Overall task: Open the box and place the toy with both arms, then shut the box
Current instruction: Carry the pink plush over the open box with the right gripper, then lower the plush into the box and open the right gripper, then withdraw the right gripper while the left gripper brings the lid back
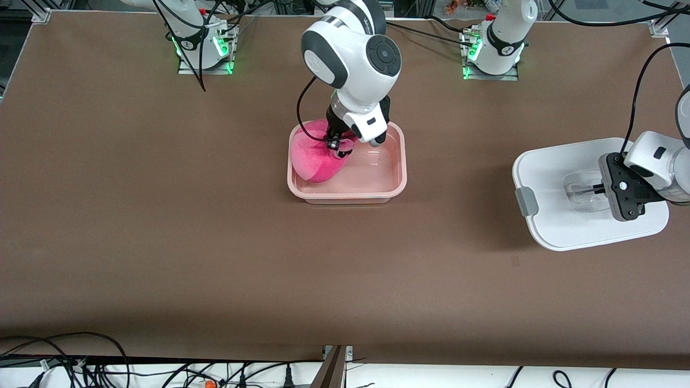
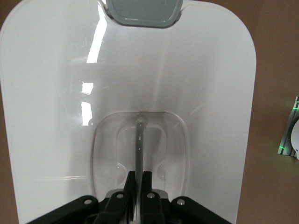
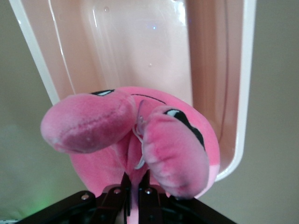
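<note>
Front view, centre of the table (image 1: pixel 161 226): my right gripper (image 1: pixel 338 144) is above the box (image 1: pixel 350 195), the open pale pink base lying near the middle of the table. My fingers are pinching closed on the toy (image 1: pixel 315 159), a hot-pink plush, at a fold of its fabric. The toy is sitting inside the box at the end toward the right arm's base, leaning against the wall there and rising above the rim; whether it is resting fully on the box floor I cannot tell.

Right wrist view: my 2 fingers (image 3: pixel 122 198) are meeting on the plush between 2 lighter pink flaps (image 3: pixel 175 151), with the box's glossy interior showing past the toy (image 3: pixel 107 163).

Front view, left arm's end of the table: the white lid (image 1: pixel 560 183) is held up over the table, well apart from the box. My left gripper (image 1: pixel 595 188) is closing on the clear recessed handle (image 1: pixel 582 193) at the lid's centre.

Left wrist view: my fingers (image 2: pixel 148 184) are clamping the handle's thin bar (image 2: pixel 139 140), and 1 grey clip (image 2: pixel 144 11) is showing at the lid's (image 2: pixel 56 93) edge.
</note>
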`<state>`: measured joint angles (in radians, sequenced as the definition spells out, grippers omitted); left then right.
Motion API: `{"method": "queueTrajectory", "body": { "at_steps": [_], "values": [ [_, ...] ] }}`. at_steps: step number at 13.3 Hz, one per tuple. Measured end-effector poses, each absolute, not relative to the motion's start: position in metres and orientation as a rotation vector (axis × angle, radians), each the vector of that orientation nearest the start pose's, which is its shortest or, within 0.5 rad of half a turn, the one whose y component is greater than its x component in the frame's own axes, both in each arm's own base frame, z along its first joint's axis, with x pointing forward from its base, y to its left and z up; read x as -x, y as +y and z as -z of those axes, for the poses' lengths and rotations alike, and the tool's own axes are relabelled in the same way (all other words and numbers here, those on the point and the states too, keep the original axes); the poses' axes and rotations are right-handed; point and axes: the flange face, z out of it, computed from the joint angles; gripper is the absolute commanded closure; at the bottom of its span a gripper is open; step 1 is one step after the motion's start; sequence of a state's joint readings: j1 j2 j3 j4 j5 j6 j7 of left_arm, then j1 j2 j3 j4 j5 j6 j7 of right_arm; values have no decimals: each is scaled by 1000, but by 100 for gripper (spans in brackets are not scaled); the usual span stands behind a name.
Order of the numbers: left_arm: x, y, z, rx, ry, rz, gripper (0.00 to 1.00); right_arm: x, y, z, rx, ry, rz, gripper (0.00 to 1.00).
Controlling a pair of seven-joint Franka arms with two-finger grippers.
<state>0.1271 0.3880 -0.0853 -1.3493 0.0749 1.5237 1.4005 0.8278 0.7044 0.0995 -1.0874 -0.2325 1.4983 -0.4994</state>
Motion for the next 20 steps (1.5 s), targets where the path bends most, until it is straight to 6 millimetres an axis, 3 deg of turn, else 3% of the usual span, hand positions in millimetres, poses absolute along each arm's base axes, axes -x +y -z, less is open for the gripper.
{"method": "queueTrajectory", "body": {
  "at_steps": [2,3,4,8,13,15,17,18,20],
  "values": [
    [-650,45,-490,2515,2036,-304,100,-464,548,-374,2519,-2221,-433,100],
    [-650,45,-490,2515,2036,-304,100,-461,554,-358,2517,-2253,-444,66],
    [-650,45,-490,2515,2036,-304,100,-460,558,-347,2516,-2263,-445,1],
    [-650,45,-489,2514,2038,-304,100,-467,566,-320,2558,-2225,-374,0],
    [-650,43,-489,2512,2044,-308,100,-467,583,-338,2698,-2052,-177,0],
    [-650,38,-488,2509,2057,-306,100,-471,583,-363,2759,-1946,-100,0],
    [-651,21,-487,2493,2092,-296,100,-498,557,-410,2831,-1786,-4,0],
    [-651,9,-486,2477,2118,-296,100,-522,531,-433,2855,-1681,21,0],
    [-652,-31,-481,2414,2191,-304,100,-575,458,-483,2869,-1417,62,0]
  ]
}}
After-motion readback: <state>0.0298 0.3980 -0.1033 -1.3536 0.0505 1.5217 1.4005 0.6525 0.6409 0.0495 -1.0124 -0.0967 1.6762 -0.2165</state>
